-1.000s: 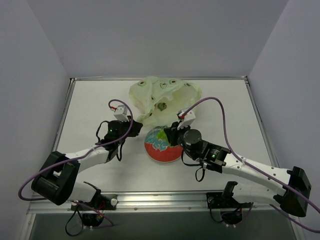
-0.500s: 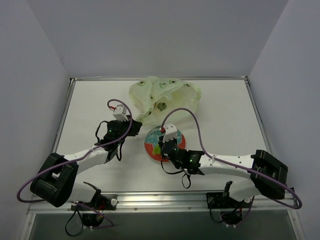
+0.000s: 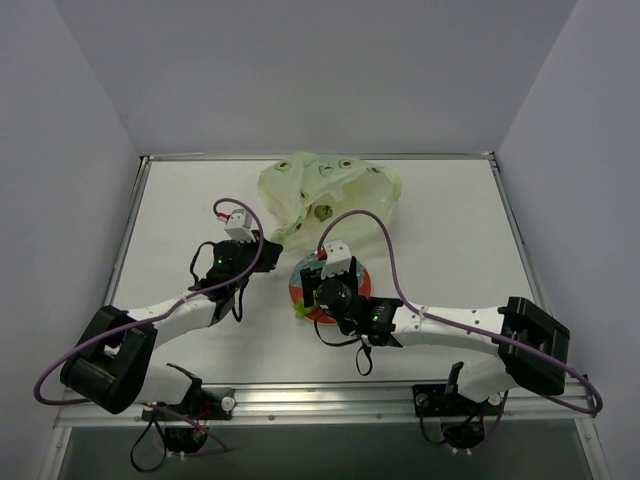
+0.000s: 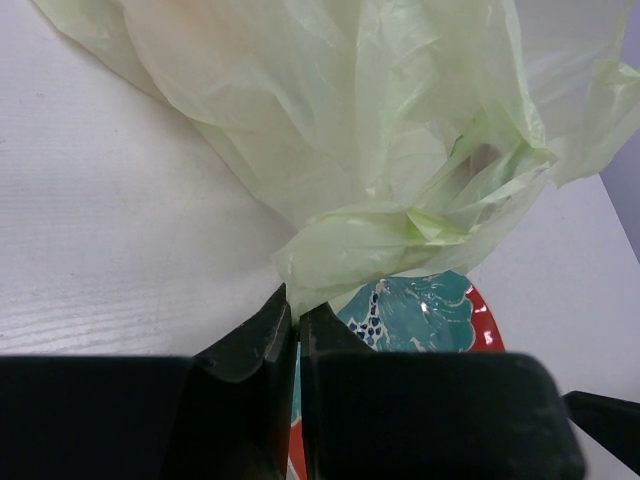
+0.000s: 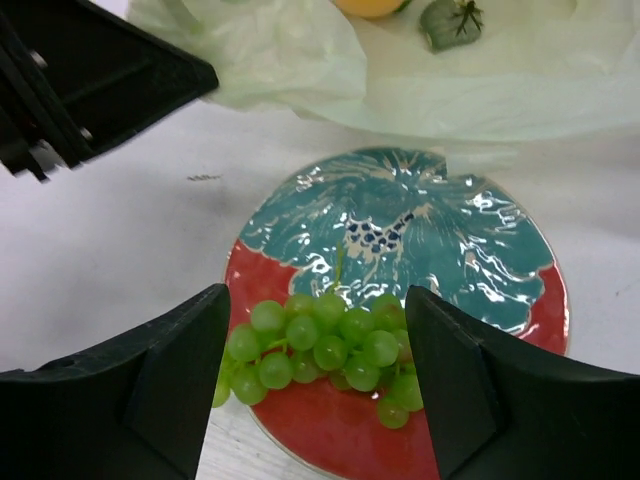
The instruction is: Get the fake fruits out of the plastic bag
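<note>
While from above the pale green crinkly plastic bag [image 3: 330, 185] lies beyond the round red-rimmed plate [image 3: 297, 288], your left wrist shows the left tool [image 4: 297, 312] pinching its edge, and your right wrist shows the right tool [image 5: 315, 300] spread over the plated light green grape bunch [image 5: 330, 352], a round orange fruit [image 5: 372, 5] and a dark green fruit [image 5: 450, 22] still bagged.

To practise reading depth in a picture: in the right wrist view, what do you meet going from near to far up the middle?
Near to far: grapes → teal part of the plate → bag → dark green fruit.
</note>
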Controlling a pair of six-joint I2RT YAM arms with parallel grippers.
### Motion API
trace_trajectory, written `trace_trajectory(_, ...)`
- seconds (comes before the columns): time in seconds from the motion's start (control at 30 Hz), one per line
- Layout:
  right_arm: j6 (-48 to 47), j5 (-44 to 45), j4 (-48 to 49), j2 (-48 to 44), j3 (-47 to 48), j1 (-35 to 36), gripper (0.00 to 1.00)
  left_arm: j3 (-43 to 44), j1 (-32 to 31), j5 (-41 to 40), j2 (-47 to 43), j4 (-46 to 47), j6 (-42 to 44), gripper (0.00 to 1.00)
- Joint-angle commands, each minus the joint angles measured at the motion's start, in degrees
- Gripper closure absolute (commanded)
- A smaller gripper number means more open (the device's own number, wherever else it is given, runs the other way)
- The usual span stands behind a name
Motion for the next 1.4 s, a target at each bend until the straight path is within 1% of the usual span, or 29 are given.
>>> trace_trajectory(0.0, -3.47, 2.5, 0.8, -0.53, 4.73, -0.3, 0.36, 0.43, 0.47, -1.22, -2.04, 2.04, 0.57, 0.98)
trace_trajectory(0.07, -6.1, 2.42, 1.42, 0.61, 7.35, -1.26, 0.48, -0.1, 0.47, -1.84, -2.57, 2.04, 0.39, 0.98)
trace_trajectory(0.1, -6.81, 1.63, 2.73, 1.31, 8.15, -3.53, 0.63, -0.28, 0.47, -2.01, -2.83, 1.95, 0.3, 0.98)
trace_trajectory(0.17, -7.52, -2.84, 4.93, 3.67, 9.82, -6.52, 0.72, -0.72, 0.47, -2.37, -3.45, 1.95, 0.22, 0.98)
trace_trajectory(0.2, -7.53, -4.33, 7.81, 4.73, 10.09, -9.58, 0.82, -0.8, 0.55, -2.45, -3.54, 2.04, 0.22, 0.98)
trace_trajectory(0.27, -7.26, -6.36, 10.73, 6.93, 10.79, -11.98, 0.88, -1.15, 0.47, -2.72, -4.06, 2.13, 0.13, 0.98)
trace_trajectory(0.3, -7.26, -6.89, 13.18, 9.9, 11.93, -13.21, 0.92, -1.33, 0.55, -2.98, -4.24, 2.13, -0.05, 0.98)
trace_trajectory(0.33, -7.09, -7.68, 13.64, 11.67, 12.98, -15.48, 0.93, -1.59, 0.47, -3.42, -4.68, 2.22, -0.48, 0.98)
trace_trajectory(0.43, -5.94, -11.64, 15.48, 18.97, 17.99, -19.0, 0.93, -3.09, 0.47, -6.49, -7.22, 1.17, -1.63, 0.98)
trace_trajectory(0.47, -5.16, -13.39, 15.92, 22.29, 19.31, -19.8, 0.91, -3.79, 0.47, -8.5, -8.8, 0.81, -1.98, 0.98)
trace_trajectory(0.53, -1.74, -16.03, 17.24, 25.12, 23.17, -21.56, 0.87, -4.49, 0.47, -10.01, -10.73, -0.15, -2.94, 0.98)
trace_trajectory(0.6, 0.29, -17.96, 19.34, 29.08, 25.29, -22.97, 0.78, -5.54, 0.38, -11.68, -11.62, -0.33, -3.65, 0.98)
trace_trajectory(0.63, 0.91, -17.8, 19.53, 30.31, 27.91, -23.24, 0.73, -5.72, 0.38, -12.12, -12.06, -0.42, -3.83, 0.98)
trace_trajectory(0.67, 1.78, -17.36, 19.53, 32.84, 29.24, -23.67, 0.61, -5.73, 0.38, -12.21, -12.15, -0.59, -3.91, 0.98)
trace_trajectory(0.77, 6.96, -16.66, 19.79, 36.72, 32.85, -24.64, 0.41, -5.03, 0.47, -11.6, -10.4, -0.86, -4.09, 0.98)
trace_trajectory(0.8, 8.11, -16.92, 21.27, 37.52, 33.29, -25.08, 0.3, -4.85, 0.47, -11.16, -9.7, -0.25, -4.27, 0.98)
trace_trajectory(0.83, 9.25, -17.44, 22.16, 38.14, 33.65, -25.26, 0.26, -4.85, 0.38, -10.37, -8.13, 0.45, -4.53, 0.98)
trace_trajectory(0.87, 10.65, -17.62, 22.95, 39.54, 34.43, -25.35, 0.19, -4.76, 0.38, -9.93, -7.41, 1.07, -4.79, 0.98)
trace_trajectory(0.97, 11.37, -17.62, 23.31, 42.96, 37.33, -25.35, 0.11, -4.58, 0.38, -8.78, -5.48, 2.48, -5.23, 0.98)
trace_trajectory(1.0, 11.37, -17.36, 22.53, 44.02, 39.78, -25.35, 0.06, -4.5, 0.29, -8.7, -5.21, 2.92, -5.32, 0.98)
trace_trajectory(1.07, 11.28, -17.01, 22.17, 46.65, 41.99, -25.7, 0.02, -4.41, 0.29, -8.7, -5.03, 2.92, -5.15, 0.98)
trace_trajectory(1.13, 11.55, -17.01, 21.9, 48.24, 44.98, -26.13, 0.0, -4.5, 0.29, -8.78, -5.38, 2.92, -5.06, 0.98)
trace_trajectory(1.3, 10.33, -16.74, 20.41, 53.69, 51.65, -26.84, 0.0, -4.5, 0.38, -8.96, -5.56, 2.57, -4.88, 0.98)
trace_trajectory(1.37, 9.53, -16.83, 18.14, 56.32, 55.7, -27.19, 0.0, -4.32, 0.29, -8.87, -5.21, 2.66, -4.88, 0.98)
